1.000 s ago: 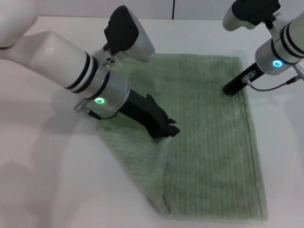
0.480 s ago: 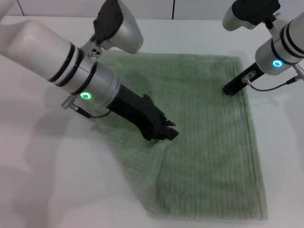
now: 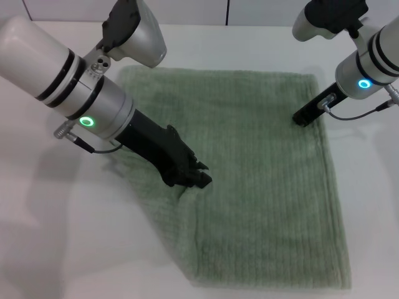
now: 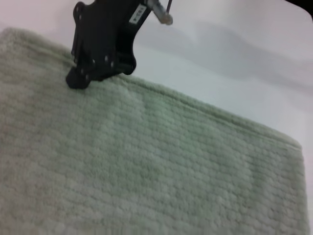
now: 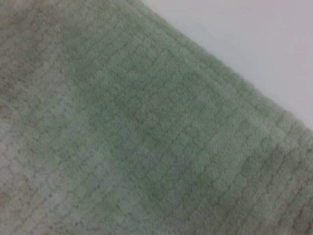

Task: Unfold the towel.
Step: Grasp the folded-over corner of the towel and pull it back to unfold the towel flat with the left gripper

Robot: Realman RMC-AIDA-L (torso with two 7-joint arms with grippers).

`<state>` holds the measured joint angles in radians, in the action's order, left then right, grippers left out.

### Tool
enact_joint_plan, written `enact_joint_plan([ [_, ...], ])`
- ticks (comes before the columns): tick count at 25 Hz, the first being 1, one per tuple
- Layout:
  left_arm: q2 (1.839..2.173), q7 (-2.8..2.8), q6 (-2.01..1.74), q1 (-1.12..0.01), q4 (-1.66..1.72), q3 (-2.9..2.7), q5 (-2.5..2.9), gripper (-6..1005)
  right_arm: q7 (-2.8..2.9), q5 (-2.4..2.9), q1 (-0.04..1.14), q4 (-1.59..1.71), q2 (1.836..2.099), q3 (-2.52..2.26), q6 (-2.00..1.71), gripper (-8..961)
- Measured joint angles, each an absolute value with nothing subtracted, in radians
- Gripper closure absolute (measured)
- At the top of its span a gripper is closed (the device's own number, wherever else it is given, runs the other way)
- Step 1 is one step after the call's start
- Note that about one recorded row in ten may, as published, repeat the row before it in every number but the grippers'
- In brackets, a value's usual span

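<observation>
Since the earlier frames, the left claw (image 3: 190, 177) has dragged leftward and toward the robot's own side, and the folded flap of the towel (image 3: 262, 180) has spread out with it, so the diagonal fold is now narrower and lies farther left.

From the head view, the towel lies nearly flat on the white counter (image 3: 368, 205), with one folded-over strip left along its left edge. The left claw is clenched on the cloth at that fold, apparently pulling the layer outward to open it. The right claw (image 3: 305, 115) presses down on the far right corner, likely as an anchor so the cloth does not slide; it is clenched.

The left wrist view shows ribbed towel (image 4: 161, 171) and the right claw (image 4: 100, 44) planted near its hemmed edge.

The right wrist view shows only towel (image 5: 137, 132) and a strip of counter (image 5: 264, 44).
</observation>
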<state>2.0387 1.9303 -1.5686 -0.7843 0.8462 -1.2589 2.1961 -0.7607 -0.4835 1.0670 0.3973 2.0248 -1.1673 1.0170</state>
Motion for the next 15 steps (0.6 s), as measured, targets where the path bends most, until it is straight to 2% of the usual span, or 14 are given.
enact_joint_plan([
  [5, 2.036, 1.923, -1.607, -0.781, 0.866, -1.23, 2.208, 816, -0.761, -0.483, 1.065, 0.397, 2.025, -1.167, 1.016, 954],
  [6, 2.025, 1.921, -1.652, -0.779, 0.884, -1.221, 2.209, 816, -0.761, -0.483, 1.064, 0.397, 2.025, -1.167, 1.016, 954],
  [15, 1.998, 1.931, -1.751, -0.774, 0.905, -1.218, 2.217, 809, -0.764, -0.483, 1.065, 0.397, 2.025, -1.167, 1.014, 954],
])
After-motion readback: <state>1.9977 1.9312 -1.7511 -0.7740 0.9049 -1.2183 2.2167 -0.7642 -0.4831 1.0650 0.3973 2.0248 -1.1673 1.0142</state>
